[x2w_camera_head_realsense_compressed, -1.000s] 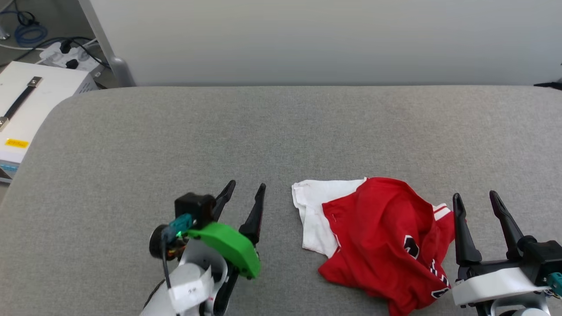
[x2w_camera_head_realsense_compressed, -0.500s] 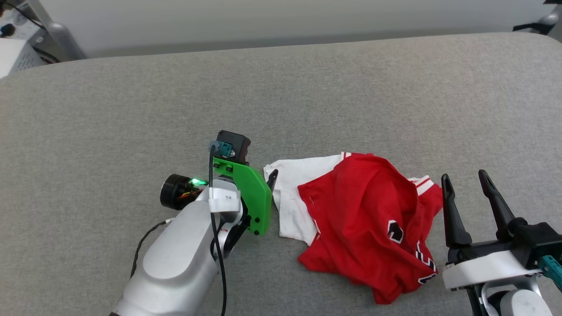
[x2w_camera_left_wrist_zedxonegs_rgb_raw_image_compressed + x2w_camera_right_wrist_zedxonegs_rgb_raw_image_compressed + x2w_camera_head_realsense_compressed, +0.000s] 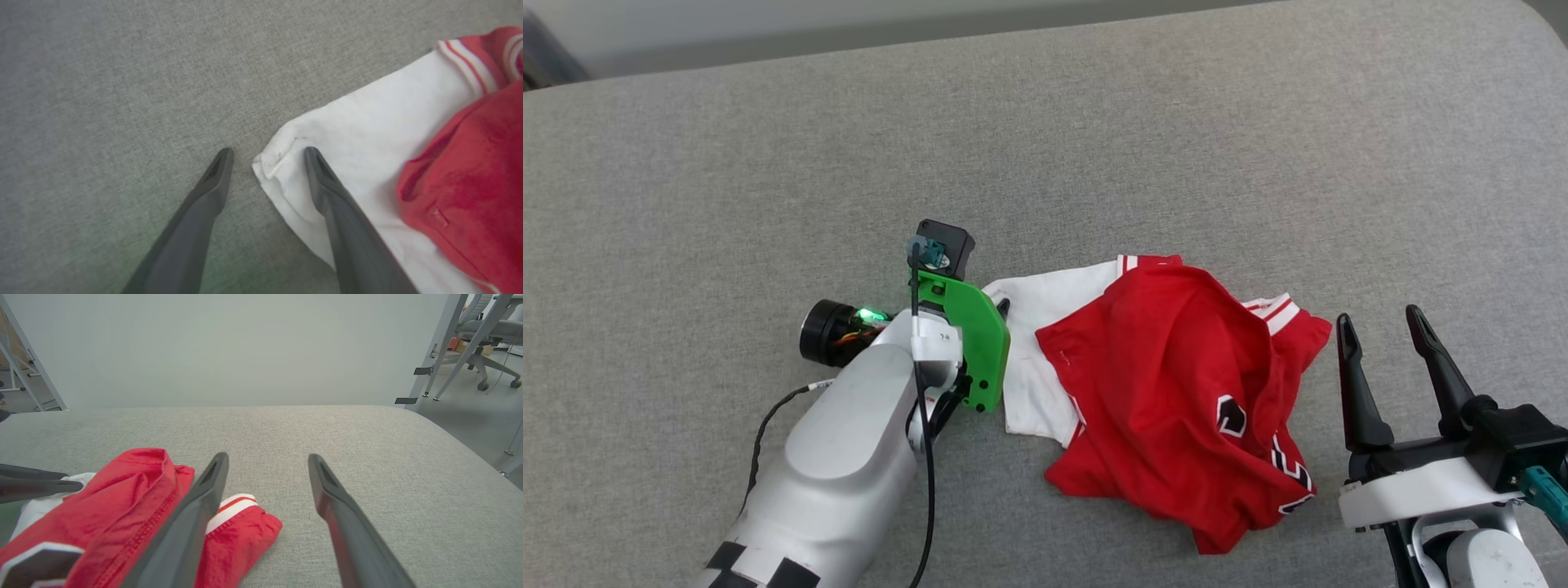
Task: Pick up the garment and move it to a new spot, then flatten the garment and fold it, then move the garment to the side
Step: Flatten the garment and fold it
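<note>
Garment: the red T-shirt (image 3: 1176, 384) lay crumpled in a loose heap on the grey fabric surface (image 3: 768, 163), toward its near edge, between the two grippers.
White sleeve: one sleeve (image 3: 367, 134) spread flat toward the robot's left, and its corner was curled over slightly.
Trim: red-and-white striped bands (image 3: 1278, 312) showed at the heap's far edge and on its right side.
Lettering: black, white-edged marks (image 3: 1232, 416) showed partly, broken up by folds on the near right of the heap.
Left gripper: the left gripper (image 3: 268, 152) had its jaws spread, straddling the white sleeve's corner. One finger stood over bare grey fabric and the other over white cloth. Nothing was pinched, and I cannot tell whether the tips touched the cloth.
Left wrist: a green plate (image 3: 968, 335) hid most of those fingers in the head view.
Right gripper: the right gripper (image 3: 1378, 317) was released and empty, jaws wide apart. It sat just beside the garment's right edge with its fingers pointing away from the robot.
Background: a pale wall (image 3: 245, 347) stood behind the surface, with an office chair (image 3: 486, 330) off to one side.
</note>
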You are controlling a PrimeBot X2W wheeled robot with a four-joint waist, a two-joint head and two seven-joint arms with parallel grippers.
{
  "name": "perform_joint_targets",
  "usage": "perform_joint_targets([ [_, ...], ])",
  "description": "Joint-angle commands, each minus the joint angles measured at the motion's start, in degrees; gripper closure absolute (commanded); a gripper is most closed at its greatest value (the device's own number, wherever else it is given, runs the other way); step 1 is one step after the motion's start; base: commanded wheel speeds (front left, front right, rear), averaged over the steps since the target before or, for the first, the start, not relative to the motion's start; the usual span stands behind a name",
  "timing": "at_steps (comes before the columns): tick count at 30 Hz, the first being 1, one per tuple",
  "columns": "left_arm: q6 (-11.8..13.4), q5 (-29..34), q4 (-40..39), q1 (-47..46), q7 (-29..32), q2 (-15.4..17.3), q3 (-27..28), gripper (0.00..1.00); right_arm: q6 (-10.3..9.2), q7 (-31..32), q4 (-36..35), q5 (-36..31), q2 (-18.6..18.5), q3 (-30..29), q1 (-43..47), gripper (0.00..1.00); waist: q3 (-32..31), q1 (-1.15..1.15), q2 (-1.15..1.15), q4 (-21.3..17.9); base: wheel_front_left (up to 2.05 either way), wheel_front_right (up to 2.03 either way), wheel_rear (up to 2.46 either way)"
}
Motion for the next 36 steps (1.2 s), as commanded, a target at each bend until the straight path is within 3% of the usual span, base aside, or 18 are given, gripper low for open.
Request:
perform_joint_targets([
  [1, -0.49, 0.2, 1.91, 0.69, 0.37, -0.19, -0.63, 1.0, -0.05, -0.13, -0.08, -0.29, 0.28, -0.09, -1.0, 0.0, 0.22, -0.01, 0.0, 0.0, 0.0, 0.0, 0.0],
  [13, -0.11, -2.15, 3.13, -1.27, -13.91, -0.11, 4.12, 1.0, -0.05, -0.13, 1.2, -0.88, 0.23, -0.41, -0.4, 0.0, -4.56, -0.01, 0.0, 3.18, 0.0, 0.0, 0.0],
  [24, 1.49, -4.59, -1.86, -2.28, -25.32, 5.82, 11.45, 1.0, -0.05, -0.13, 2.13, -0.9, 0.08, -1.14, 1.8, 0.0, -8.75, -0.01, 0.0, 6.93, 0.0, 0.0, 0.0],
  [30, 2.94, -6.8, -2.24, 1.18, -24.69, 9.91, 14.79, 1.0, -0.05, -0.13, 2.36, -1.03, 0.11, -1.68, 2.06, 0.0, -9.04, -0.01, 0.0, 8.92, 0.0, 0.0, 0.0],
  [36, 2.98, -8.77, 0.73, 6.27, -22.69, 11.37, 15.57, 1.0, -0.05, -0.13, 2.75, -1.13, 0.11, -1.89, 1.46, 0.0, -8.48, -0.01, 0.0, 9.85, 0.0, 0.0, 0.0],
])
